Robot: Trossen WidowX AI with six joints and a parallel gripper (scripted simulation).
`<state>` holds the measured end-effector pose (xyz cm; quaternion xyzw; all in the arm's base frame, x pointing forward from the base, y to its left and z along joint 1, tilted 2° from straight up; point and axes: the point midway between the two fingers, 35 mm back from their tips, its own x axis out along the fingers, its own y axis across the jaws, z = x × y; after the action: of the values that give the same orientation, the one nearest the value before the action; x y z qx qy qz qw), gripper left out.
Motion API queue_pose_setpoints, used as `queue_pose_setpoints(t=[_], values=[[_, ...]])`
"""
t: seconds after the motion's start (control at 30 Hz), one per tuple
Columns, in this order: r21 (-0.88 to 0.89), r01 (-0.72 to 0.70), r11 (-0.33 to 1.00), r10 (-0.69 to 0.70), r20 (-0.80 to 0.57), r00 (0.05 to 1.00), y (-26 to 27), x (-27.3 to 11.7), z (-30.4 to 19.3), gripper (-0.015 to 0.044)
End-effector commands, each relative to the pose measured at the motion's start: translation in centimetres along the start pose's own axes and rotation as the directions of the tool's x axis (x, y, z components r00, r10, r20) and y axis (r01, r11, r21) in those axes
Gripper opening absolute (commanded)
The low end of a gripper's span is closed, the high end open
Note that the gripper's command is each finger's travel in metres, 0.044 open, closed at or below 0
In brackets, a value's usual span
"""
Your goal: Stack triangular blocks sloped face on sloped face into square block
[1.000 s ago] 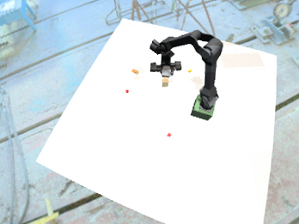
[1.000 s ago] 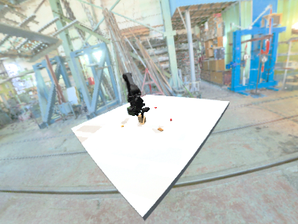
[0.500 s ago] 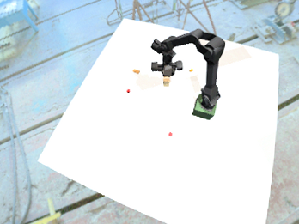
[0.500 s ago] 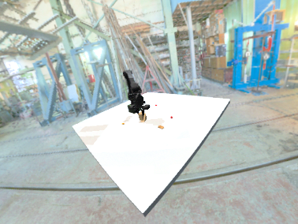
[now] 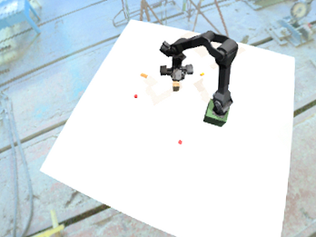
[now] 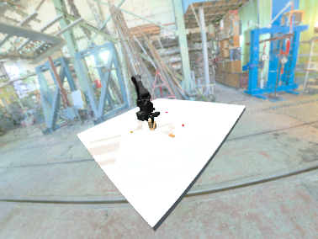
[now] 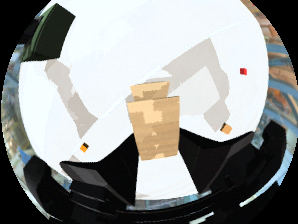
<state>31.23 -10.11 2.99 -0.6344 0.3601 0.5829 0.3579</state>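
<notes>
Black and angular, the claw [image 5: 176, 81] [image 6: 151, 121] [image 7: 154, 131] is grasping a tan wooden block [image 6: 150, 123] [image 7: 154, 129], its two fingers flanking the piece in the wrist view. Just beyond it, at 12 o'clock in that view, the second tan block [image 5: 176, 88] [image 6: 155, 125] [image 7: 150, 90] is showing partly behind the held one; whether the two are touching, the pictures are not making clear.

Around the pair, small pieces are lying on the white counter [image 5: 120, 160] [image 6: 168, 168] [image 7: 115, 40]: a yellow-orange bit [image 5: 202, 74] [image 6: 131, 132] [image 7: 84, 147] is sitting toward 8 o'clock of the held block in the wrist view, and an orange piece [image 5: 143, 75] [image 6: 172, 135] [image 7: 226, 129] is resting at 3 o'clock. Farther out, a red cube [image 5: 136, 96] [image 6: 182, 124] [image 7: 243, 71] is lying at 2 o'clock, while a dark green box [image 5: 215, 118] [image 7: 50, 32] is standing at 10 to 11 o'clock, supporting the black arm [image 5: 223, 80] [image 6: 140, 90].

From above, another red piece [image 5: 180, 142] [image 6: 166, 112] is lying toward 6 o'clock of the blocks. Behind the counter, a blue steel frame [image 6: 253, 63] is standing at 2 o'clock in the exterior view, near stacked brown boxes [image 6: 233, 66].
</notes>
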Motion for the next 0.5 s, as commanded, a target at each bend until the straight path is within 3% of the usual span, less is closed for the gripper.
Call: queue_pose_setpoints(t=[0.0, 0.47], values=[[0.008, 0.006, 1.0, -0.006, 0.003, 1.0, -0.08, -0.01, 0.03, 0.0], [0.008, 0.007, 1.0, -0.007, 0.003, 1.0, -0.1, 0.57, 0.26, 0.0]])
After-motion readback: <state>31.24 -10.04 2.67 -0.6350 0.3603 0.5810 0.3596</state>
